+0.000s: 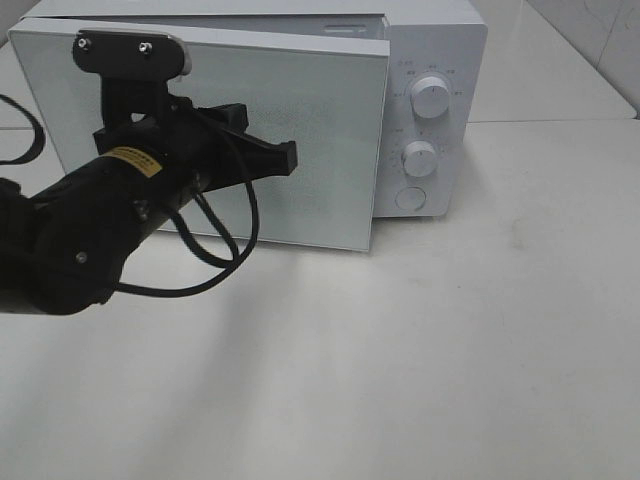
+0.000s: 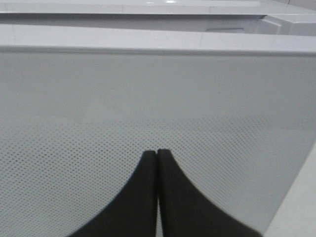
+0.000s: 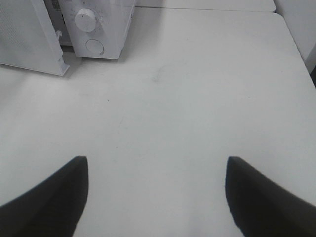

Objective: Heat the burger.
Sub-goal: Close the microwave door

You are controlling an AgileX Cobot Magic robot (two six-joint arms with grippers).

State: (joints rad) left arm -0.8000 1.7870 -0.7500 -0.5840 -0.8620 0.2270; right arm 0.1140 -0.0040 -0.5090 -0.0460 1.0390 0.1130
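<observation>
The burger is out of view in every frame. A white microwave (image 1: 435, 50) stands at the back of the table with its dotted glass door (image 1: 320, 120) swung partly out from the body. My left gripper (image 1: 290, 155) is shut and empty, its black fingertips at the outer face of the door. In the left wrist view the shut left gripper (image 2: 157, 153) points straight at the door panel (image 2: 158, 98). My right gripper (image 3: 157, 159) hangs open over bare table with nothing between its fingers, and the microwave's front corner (image 3: 98, 29) lies ahead of it.
Two round dials (image 1: 431, 95) (image 1: 420, 157) and a round button (image 1: 410, 198) sit on the microwave's right panel. The white table (image 1: 450, 350) stretches in front. A black cable (image 1: 215, 255) loops under the left arm. The door's free edge (image 3: 61, 66) juts over the table.
</observation>
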